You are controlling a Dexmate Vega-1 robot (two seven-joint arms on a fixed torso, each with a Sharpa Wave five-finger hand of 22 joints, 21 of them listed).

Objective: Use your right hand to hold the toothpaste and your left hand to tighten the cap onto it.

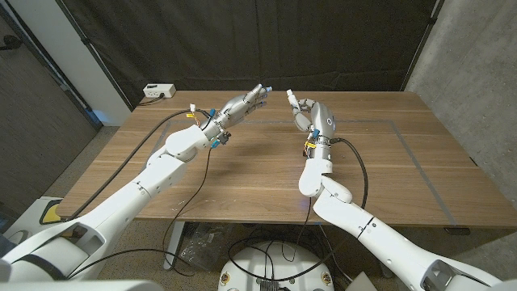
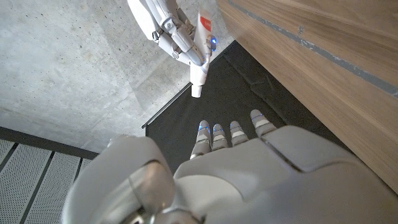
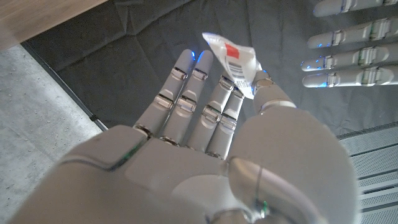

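Two robot arms are raised over a wooden table [image 1: 266, 170], hands facing each other near its far edge. The right hand [image 1: 305, 113] holds a toothpaste tube [image 2: 203, 46] between thumb and fingers [image 3: 186, 99], lifted above the table. The tube is white with a red patch, a barcode on its flat crimped end and a white nozzle pointing toward the left hand [image 1: 252, 100]. The left hand's fingers [image 2: 231, 134] are stretched out side by side, empty, just short of the nozzle.

I see a matt wooden table [image 1: 388, 174], glossy silver-grey metallic-looking hands [image 3: 205, 168] (smooth), a shiny tube [image 3: 233, 59], dark cloth backdrop [image 1: 242, 40].
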